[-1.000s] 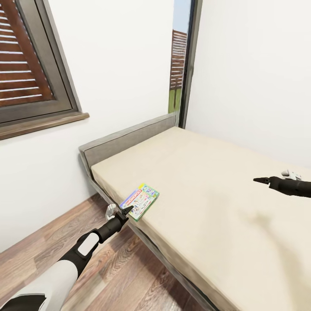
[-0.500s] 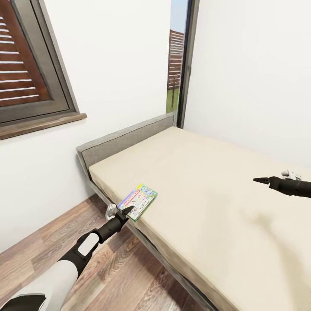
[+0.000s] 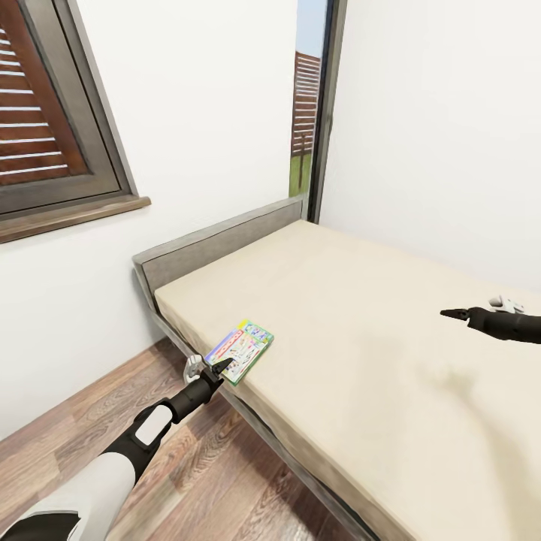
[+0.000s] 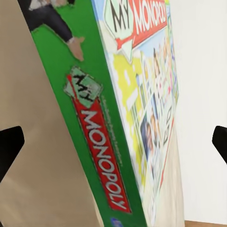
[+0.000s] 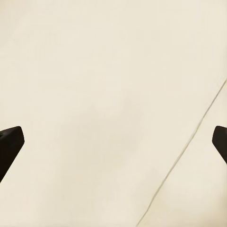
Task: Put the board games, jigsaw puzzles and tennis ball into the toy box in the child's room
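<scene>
A green-edged, white-faced Monopoly board game (image 3: pixel 242 352) lies flat on the bed (image 3: pixel 361 330), close to its near left edge. My left gripper (image 3: pixel 220 367) is open at the box's near corner. In the left wrist view the box's green side (image 4: pixel 94 142) stands between the wide-apart fingertips (image 4: pixel 9 146) of that gripper (image 4: pixel 113 142). My right gripper (image 3: pixel 449 312) hovers open over the bare mattress (image 5: pixel 113 71) at the right, its fingers (image 5: pixel 9 144) spread with nothing between them. The toy box, table, jigsaw puzzles and tennis ball are out of view.
The bed has a grey headboard (image 3: pixel 225 240) against the white wall. A window with brown shutters (image 3: pixel 52 128) is at the upper left, and a narrow glass strip (image 3: pixel 308 105) sits in the corner. Wood-plank floor (image 3: pixel 210 466) runs along the bed's left side.
The whole picture shifted slightly to the left early in the last second, so the camera moved. Both arms and the board game look unchanged.
</scene>
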You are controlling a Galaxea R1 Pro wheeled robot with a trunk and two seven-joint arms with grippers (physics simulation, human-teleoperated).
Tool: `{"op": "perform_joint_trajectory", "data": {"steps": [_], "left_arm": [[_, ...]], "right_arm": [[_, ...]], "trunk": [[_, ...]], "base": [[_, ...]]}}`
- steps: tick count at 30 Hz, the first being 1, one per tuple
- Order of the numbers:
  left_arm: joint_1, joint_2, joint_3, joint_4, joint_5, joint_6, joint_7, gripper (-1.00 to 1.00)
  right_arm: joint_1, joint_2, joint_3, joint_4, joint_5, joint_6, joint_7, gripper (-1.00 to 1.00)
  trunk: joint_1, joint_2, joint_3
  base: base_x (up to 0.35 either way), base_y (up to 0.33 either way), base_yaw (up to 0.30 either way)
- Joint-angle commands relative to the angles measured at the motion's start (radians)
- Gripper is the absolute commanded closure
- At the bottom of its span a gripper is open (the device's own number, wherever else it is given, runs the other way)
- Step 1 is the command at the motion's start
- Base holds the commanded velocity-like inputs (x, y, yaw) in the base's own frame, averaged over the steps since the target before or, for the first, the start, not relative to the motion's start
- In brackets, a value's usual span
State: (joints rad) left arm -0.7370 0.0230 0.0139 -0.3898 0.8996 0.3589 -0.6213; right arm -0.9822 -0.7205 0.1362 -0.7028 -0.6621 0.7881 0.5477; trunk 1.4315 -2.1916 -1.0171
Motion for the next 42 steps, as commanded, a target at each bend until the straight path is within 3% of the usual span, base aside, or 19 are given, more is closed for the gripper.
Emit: {"op": "perform_joint_trajectory", "data": {"steps": [1, 37, 38, 42], "left_arm": [[-0.001, 0.000, 0.001, 0.000, 0.007, 0.009, -0.002, -1.00], [-0.001, 0.000, 0.001, 0.000, 0.007, 0.009, 0.000, -1.00], [-0.001, 0.000, 0.001, 0.000, 0.007, 0.008, 0.000, 1.00], [-0.001, -0.001, 0.001, 0.000, 0.007, 0.008, 0.000, 1.00]], "right_arm": [[-0.001, -0.001, 0.003, 0.000, -0.001, 0.002, 0.002, -1.00], [-0.001, 0.003, 0.003, 0.000, -0.001, 0.002, 0.002, -1.00], [-0.001, 0.004, 0.003, 0.000, -0.001, 0.002, 0.002, -1.00], [-0.001, 0.005, 0.003, 0.000, -0.001, 0.002, 0.002, -1.00]], "trunk": [[0.000, 0.000, -0.001], [0.000, 0.000, -0.001], [0.000, 0.000, -0.001], [0.000, 0.000, -0.001]], "base": [[0.000, 0.000, -0.001], [0.000, 0.000, -0.030], [0.000, 0.000, -0.005], [0.000, 0.000, -0.003]]}}
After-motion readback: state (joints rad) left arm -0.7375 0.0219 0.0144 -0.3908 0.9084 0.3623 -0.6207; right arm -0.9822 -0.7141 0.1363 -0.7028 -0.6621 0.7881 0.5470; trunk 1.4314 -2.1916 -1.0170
